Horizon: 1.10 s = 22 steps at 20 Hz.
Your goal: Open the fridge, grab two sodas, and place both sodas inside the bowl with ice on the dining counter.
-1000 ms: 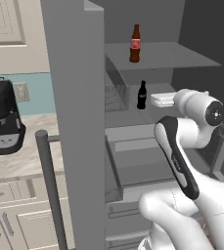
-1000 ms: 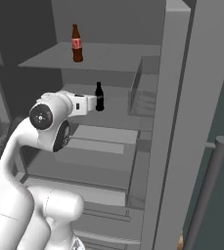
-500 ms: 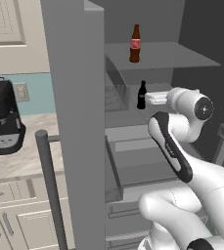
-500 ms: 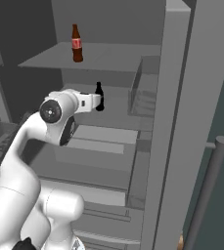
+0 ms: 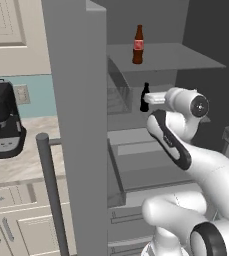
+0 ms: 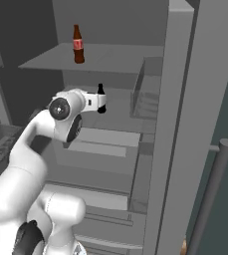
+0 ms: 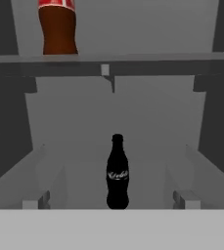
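Grey shelves fill the inside of the fridge that we face, its door swung wide toward us with a long bar handle at the front. To the left, on the pale wall counter above cream cabinets, stands a black coffee machine. One soda with a red label stands upright on the upper shelf; a second, darker soda stands upright on the shelf below it. Our arm reaches into the fridge at the level of that lower shelf, and our gripper is still well short of the darker soda, pointed straight at it. From the hand view the bottle sits centred ahead, not yet between the fingers. Our fingers are spread wide and hold nothing.
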Motion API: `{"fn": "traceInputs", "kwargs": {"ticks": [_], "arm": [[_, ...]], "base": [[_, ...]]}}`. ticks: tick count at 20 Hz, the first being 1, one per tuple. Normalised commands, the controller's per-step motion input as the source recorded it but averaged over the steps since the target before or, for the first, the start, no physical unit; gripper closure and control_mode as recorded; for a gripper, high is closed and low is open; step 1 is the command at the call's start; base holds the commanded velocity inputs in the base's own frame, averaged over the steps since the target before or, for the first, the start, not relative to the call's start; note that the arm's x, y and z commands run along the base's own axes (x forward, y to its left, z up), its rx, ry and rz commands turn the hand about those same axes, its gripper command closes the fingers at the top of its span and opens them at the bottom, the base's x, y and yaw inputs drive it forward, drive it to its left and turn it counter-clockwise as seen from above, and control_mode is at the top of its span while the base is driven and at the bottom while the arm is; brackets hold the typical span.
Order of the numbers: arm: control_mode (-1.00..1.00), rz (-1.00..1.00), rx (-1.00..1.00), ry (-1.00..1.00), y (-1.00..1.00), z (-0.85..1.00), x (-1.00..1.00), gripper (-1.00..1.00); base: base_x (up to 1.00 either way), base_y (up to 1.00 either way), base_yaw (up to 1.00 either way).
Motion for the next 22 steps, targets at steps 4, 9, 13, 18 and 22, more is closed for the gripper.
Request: {"fn": "traceInputs", "kwargs": {"ticks": [4, 9, 13, 18, 22], "arm": [[-1.0, 0.0, 0.0, 0.0, -0.05, -0.08, 0.37, -1.0], [-1.0, 0.0, 0.0, 0.0, -0.06, -0.13, 0.34, -1.0], [-1.0, 0.0, 0.0, 0.0, -0.09, -0.17, 0.28, -1.0], [-1.0, 0.0, 0.0, 0.01, 0.0, -0.21, 0.21, -1.0], [-1.0, 0.0, 0.0, 0.0, 0.0, -0.15, 0.18, -1.0]], "base": [[0.0, 0.0, 0.0], [0.0, 0.0, 0.0], [0.0, 0.0, 0.0], [0.0, 0.0, 0.0], [0.0, 0.0, 0.0]]}}
